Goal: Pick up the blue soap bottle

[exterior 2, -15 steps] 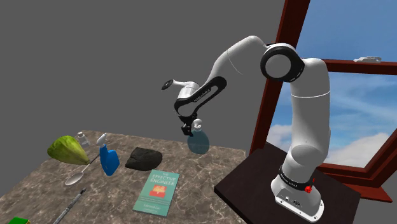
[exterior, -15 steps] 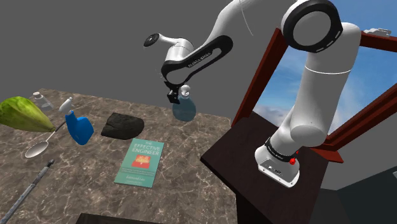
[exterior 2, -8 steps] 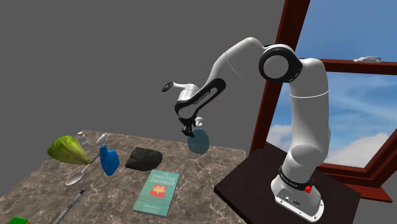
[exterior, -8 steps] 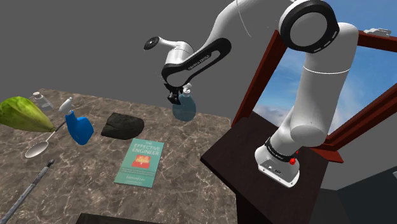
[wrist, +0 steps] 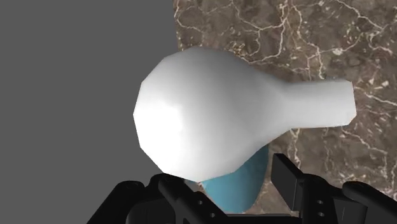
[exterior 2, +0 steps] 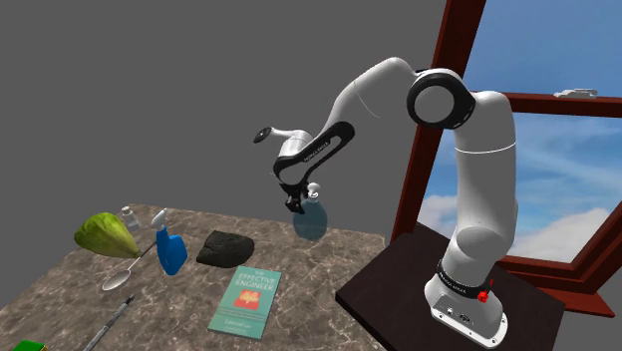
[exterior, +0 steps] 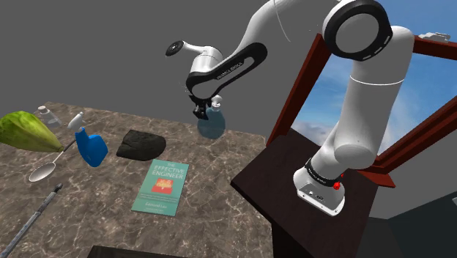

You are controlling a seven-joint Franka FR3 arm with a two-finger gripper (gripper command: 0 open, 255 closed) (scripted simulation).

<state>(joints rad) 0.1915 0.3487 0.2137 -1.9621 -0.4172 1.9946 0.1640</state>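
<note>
The pincer [exterior: 199, 113] grips the round, smooth blue soap bottle [exterior: 211, 126] just below its bulbous white pump top [wrist: 210, 114], at frame centre by the veined brown marble table's [exterior: 110, 220] rear edge.

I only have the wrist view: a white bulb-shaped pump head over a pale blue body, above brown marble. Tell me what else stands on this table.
Observer: A second blue container. A bright blue spray bottle with a white trigger stands upright well off to the shoulder view's left of the gripper.
Operator: Say what lies between that one and mine.
Observer: In the shoulder view a dark rock-like lump lies on the table between the spray bottle and your pale blue round soap bottle, touching neither.
</note>
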